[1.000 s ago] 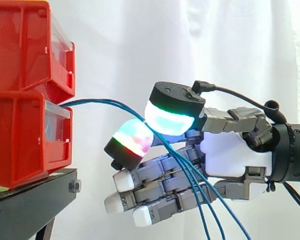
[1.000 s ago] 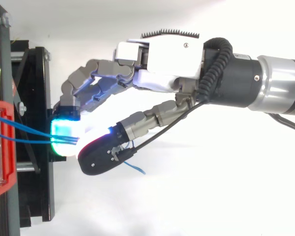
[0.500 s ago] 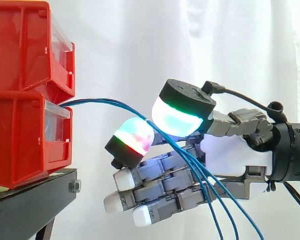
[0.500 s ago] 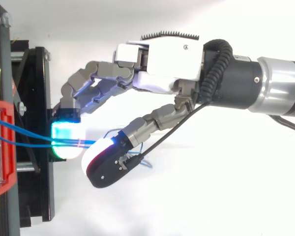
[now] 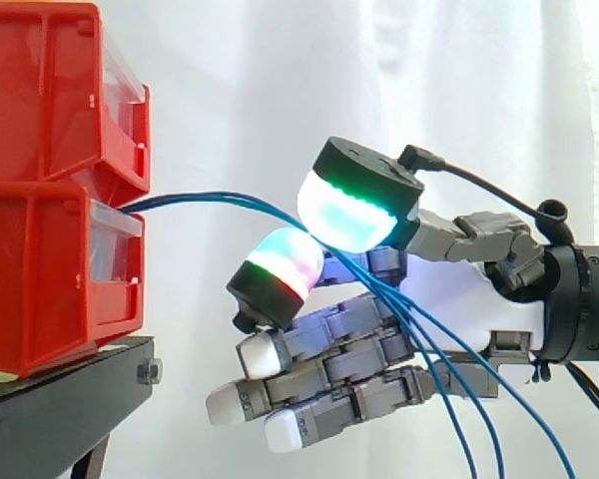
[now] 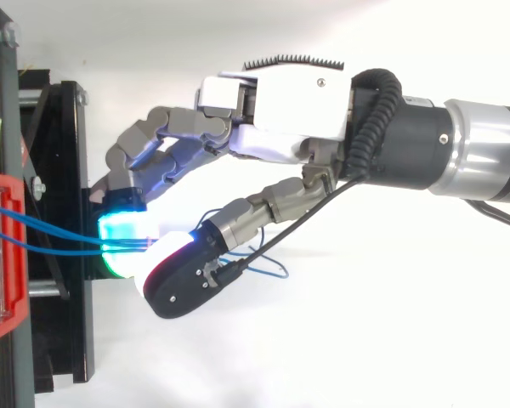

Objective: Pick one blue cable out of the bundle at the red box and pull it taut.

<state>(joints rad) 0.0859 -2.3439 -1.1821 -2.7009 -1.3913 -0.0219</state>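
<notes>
**Pinch made, slack left**

Red box (image 5: 50,269) sits at left; blue cables (image 5: 200,197) leave its front in a loose arc. Rightward, the hand (image 5: 479,299) nips them between thumb and finger pads (image 5: 349,210), other fingers half curled. Seemingly several are caught, not one; singling out and tautening remain.

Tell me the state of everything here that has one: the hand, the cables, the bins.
blue cables: slack, arching out of the lower red bin, hanging loose past the hand.
hand: partly closed, thumb and one finger pad pinching the blue cables.
upper red bin: stacked on the lower red bin.
</notes>
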